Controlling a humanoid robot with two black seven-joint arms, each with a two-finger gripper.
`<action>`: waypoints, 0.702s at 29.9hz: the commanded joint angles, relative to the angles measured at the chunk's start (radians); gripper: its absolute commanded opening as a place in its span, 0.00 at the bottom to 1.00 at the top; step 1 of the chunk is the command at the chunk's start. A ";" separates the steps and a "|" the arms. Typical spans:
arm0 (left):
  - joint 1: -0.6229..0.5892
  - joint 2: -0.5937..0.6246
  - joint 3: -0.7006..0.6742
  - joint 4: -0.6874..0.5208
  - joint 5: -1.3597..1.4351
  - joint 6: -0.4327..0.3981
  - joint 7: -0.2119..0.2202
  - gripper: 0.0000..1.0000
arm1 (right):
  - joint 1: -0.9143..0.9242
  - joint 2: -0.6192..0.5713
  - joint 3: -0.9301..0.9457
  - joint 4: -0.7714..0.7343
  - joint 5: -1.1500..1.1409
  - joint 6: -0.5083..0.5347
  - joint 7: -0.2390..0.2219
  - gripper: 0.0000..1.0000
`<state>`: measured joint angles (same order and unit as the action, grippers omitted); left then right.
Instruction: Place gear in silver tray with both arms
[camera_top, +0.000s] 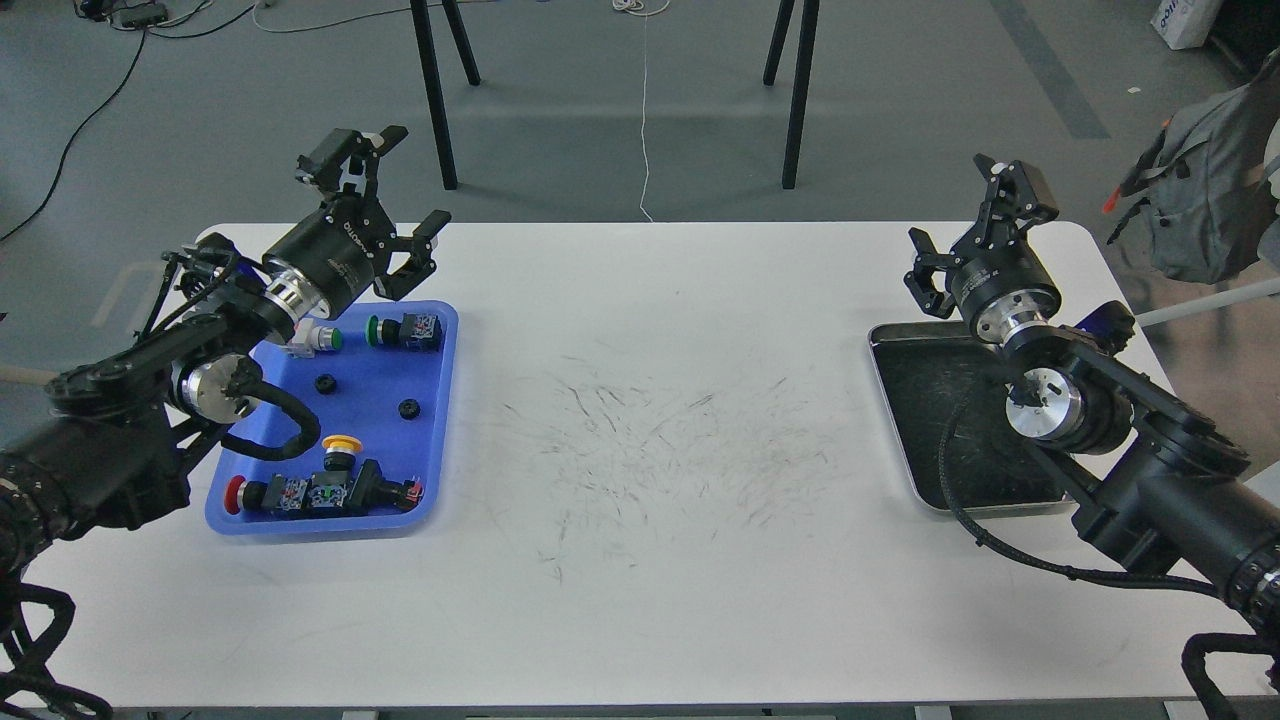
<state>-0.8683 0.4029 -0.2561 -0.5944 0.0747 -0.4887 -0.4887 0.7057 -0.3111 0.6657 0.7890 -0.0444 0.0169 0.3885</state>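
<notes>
Wide bare table (650, 420) strip mid-frame between blue tray (440, 400) at left and silver tray (885, 385) at right, nothing standing there. Right arm (1100, 420) overhangs the silver tray's right half; its left half open from above.

One head view looks forward and down, apparently from fairly near, over the white table (640, 560).
</notes>
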 joint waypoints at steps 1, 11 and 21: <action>0.002 -0.001 -0.002 0.002 -0.001 0.000 0.000 1.00 | 0.000 0.000 0.000 0.003 0.000 0.000 0.001 1.00; 0.000 0.005 -0.002 0.007 -0.001 0.000 0.000 1.00 | 0.000 0.000 -0.002 -0.001 0.000 0.000 0.001 1.00; -0.003 0.005 -0.011 0.019 -0.013 0.000 0.000 1.00 | 0.000 0.000 -0.003 -0.001 0.000 0.000 0.001 1.00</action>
<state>-0.8671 0.4034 -0.2641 -0.5842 0.0705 -0.4887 -0.4887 0.7056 -0.3114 0.6629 0.7884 -0.0444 0.0169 0.3896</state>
